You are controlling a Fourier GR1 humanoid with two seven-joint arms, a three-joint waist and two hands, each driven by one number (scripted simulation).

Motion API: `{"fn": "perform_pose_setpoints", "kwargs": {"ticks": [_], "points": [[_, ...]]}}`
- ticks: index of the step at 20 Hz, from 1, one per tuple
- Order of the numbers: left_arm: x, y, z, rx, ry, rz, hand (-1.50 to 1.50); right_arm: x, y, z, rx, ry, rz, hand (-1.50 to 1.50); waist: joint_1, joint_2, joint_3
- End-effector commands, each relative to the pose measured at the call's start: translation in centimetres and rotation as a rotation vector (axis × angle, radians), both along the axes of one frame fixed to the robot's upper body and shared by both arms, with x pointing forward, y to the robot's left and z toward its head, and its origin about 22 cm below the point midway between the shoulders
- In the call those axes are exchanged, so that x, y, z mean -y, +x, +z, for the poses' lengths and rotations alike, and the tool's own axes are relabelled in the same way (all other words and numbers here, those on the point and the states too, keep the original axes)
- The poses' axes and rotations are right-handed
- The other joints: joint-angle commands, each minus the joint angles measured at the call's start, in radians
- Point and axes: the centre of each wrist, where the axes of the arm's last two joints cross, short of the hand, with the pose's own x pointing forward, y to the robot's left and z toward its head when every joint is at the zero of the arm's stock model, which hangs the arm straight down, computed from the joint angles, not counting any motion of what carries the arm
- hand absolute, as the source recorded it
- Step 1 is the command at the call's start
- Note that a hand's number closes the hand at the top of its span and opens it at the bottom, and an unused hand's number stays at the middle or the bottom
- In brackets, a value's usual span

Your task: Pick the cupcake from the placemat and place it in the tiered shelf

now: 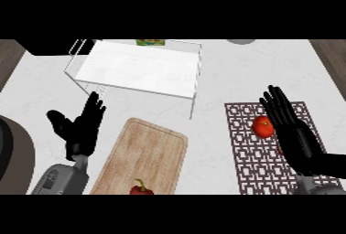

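A small round red item with an orange top (263,127), the tomato, sits on the brown patterned placemat (250,160) at the right. My right hand (296,137) is open with straight fingers, directly to the right of the tomato and partly over the mat. A red sliver shows at the hand's edge; what it belongs to is hidden. The white wire tiered shelf (138,68) stands at the back, left of centre, its top level bare. My left hand (79,128) rests open at the left, fingers up, holding nothing.
A wooden cutting board (145,153) lies between the hands, with a red pepper (140,188) at its near end. A green and yellow packet (150,42) shows behind the shelf. A dark rounded object (10,155) sits at the left edge.
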Motion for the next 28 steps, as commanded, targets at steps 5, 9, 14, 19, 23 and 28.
{"fn": "perform_pose_setpoints", "kwargs": {"ticks": [5, 9, 14, 19, 23, 28], "points": [[-3.6, -1.6, -0.7, -0.012, 0.282, -0.129, 0.00, 15.2, -4.3, 0.8, -0.202, -0.450, -0.628, -1.50, -0.069, -0.008, 0.002], [-3.2, -3.6, -2.1, -0.054, 0.308, -0.246, 0.00, 21.3, -8.4, -0.7, -0.434, -0.569, -1.030, 1.50, -0.035, -0.003, 0.003], [-2.0, -4.8, -2.0, -0.034, 0.332, -0.335, 0.00, 20.5, -9.1, -2.0, -0.311, -0.320, -0.864, -1.50, 0.024, -0.007, 0.004], [-3.1, -2.5, -0.7, -0.034, 0.342, -0.313, 0.00, 17.5, -8.2, 0.3, -0.238, -0.420, -0.658, -1.50, 0.023, -0.005, 0.003], [-1.8, -4.6, -1.7, -0.029, 0.329, -0.342, 0.00, 16.1, -7.4, 5.4, -0.391, -0.527, -0.532, -1.50, 0.033, -0.006, 0.001], [-2.7, -3.1, -0.9, -0.009, 0.334, -0.338, 0.00, 15.3, -7.2, 7.6, -0.591, -0.931, -0.489, -1.50, 0.043, 0.000, -0.004]]}}
